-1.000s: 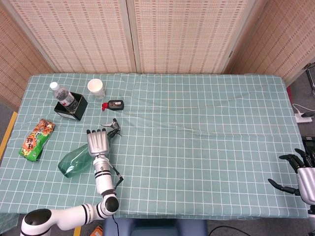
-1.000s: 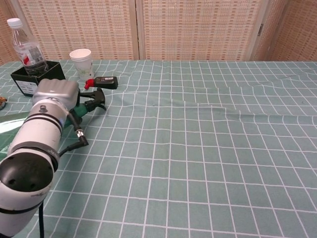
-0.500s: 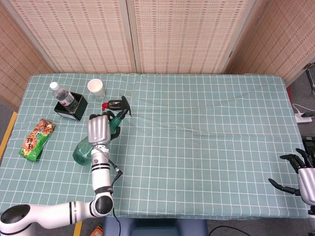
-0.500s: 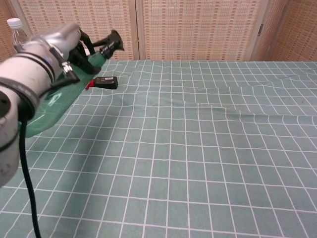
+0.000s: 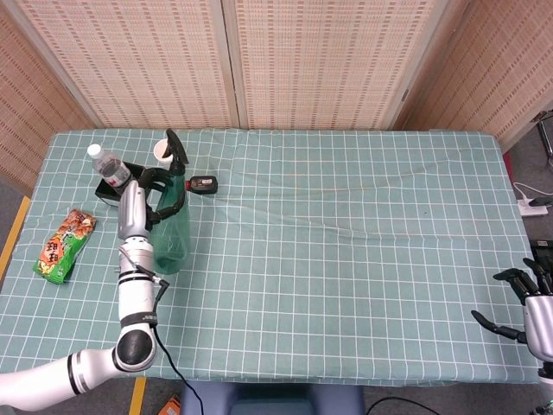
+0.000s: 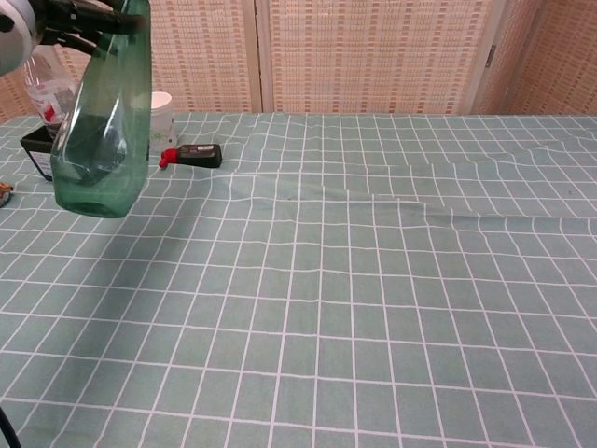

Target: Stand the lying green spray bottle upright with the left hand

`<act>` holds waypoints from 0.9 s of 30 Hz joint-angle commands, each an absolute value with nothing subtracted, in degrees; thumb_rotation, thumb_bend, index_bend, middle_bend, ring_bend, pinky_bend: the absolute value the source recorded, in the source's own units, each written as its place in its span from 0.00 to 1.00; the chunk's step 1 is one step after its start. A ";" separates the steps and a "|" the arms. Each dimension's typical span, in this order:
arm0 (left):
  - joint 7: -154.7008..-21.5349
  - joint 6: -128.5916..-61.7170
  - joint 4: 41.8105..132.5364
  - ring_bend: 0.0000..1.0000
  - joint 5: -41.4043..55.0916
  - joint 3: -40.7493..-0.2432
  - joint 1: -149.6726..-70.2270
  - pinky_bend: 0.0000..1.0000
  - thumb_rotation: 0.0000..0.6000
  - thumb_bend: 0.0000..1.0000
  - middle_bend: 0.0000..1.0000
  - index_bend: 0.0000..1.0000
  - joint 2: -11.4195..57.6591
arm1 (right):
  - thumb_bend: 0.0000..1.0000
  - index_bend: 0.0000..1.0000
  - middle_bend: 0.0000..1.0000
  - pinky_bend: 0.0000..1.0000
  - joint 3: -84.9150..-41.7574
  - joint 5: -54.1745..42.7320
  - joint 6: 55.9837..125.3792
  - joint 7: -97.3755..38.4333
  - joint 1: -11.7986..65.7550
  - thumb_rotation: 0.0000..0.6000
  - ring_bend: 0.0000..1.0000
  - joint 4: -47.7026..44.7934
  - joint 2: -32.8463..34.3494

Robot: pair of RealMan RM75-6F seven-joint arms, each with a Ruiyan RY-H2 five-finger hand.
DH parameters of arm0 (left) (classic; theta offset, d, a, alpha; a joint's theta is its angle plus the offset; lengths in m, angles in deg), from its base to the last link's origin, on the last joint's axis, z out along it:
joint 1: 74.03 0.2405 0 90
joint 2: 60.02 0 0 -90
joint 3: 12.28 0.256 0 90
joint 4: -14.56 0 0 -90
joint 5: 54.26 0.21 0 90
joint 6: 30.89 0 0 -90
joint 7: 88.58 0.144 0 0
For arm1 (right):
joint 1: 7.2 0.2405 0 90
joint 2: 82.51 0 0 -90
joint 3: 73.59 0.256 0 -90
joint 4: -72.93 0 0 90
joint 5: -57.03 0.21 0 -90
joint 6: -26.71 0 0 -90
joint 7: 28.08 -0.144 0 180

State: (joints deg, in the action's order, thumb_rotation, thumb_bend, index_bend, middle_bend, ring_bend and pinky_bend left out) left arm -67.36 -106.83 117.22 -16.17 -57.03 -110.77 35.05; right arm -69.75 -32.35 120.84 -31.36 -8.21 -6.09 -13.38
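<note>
At the table's left side, the left hand grasps the green spray bottle around its neck, fingers wrapped just under the black trigger head. Bottle: translucent green plastic, rounded shoulders, near upright, base tipped slightly. Chest view shows its base held clear above the cloth, which the head view cannot confirm; chest view crops the hand to a sliver at the top left corner.

Around the bottle, head view: at 10 o'clock, a clear water bottle with white cap stands in a black box; at 12, a white paper cup, partly behind the trigger; at 1, a small black device with red end. At 9, well apart, a crinkled snack packet, green and orange, lies near the left edge.

Table under a teal cloth with white grid, lightly creased across the middle. Wide open cloth from 2 to 5 o'clock of the bottle.

Right hand, head view only, at the far right edge by the near corner, fingers spread, holding nothing
</note>
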 commanded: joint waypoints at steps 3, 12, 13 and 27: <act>-86.06 -101.59 118.78 0.40 -9.35 -55.82 -104.63 0.22 1.00 0.32 0.59 0.50 32.35 | 0.00 0.39 0.34 0.08 -69.64 -32.30 121.01 -31.19 -8.25 1.00 0.15 -5.87 -13.19; -109.25 -102.94 114.35 0.37 7.84 -52.10 -99.70 0.22 1.00 0.32 0.57 0.48 31.96 | 0.00 0.39 0.34 0.10 -69.39 -32.30 121.95 -31.60 -8.57 1.00 0.16 -4.90 -12.42; -110.93 -103.54 113.38 0.36 9.09 -51.86 -99.58 0.22 1.00 0.32 0.57 0.47 32.11 | 0.00 0.39 0.34 0.10 -69.38 -32.24 121.93 -31.57 -8.59 1.00 0.16 -4.88 -12.41; -120.74 -112.41 90.00 0.30 18.37 -46.12 -101.42 0.18 1.00 0.30 0.53 0.43 37.69 | 0.00 0.39 0.34 0.11 -69.45 -32.14 121.47 -31.25 -8.57 1.00 0.16 -5.36 -12.74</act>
State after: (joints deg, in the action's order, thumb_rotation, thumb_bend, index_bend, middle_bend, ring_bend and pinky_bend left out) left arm -118.77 -109.94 95.77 15.53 -48.35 -100.53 35.63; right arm -69.44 -32.15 121.51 -31.30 -8.59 -5.31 -12.71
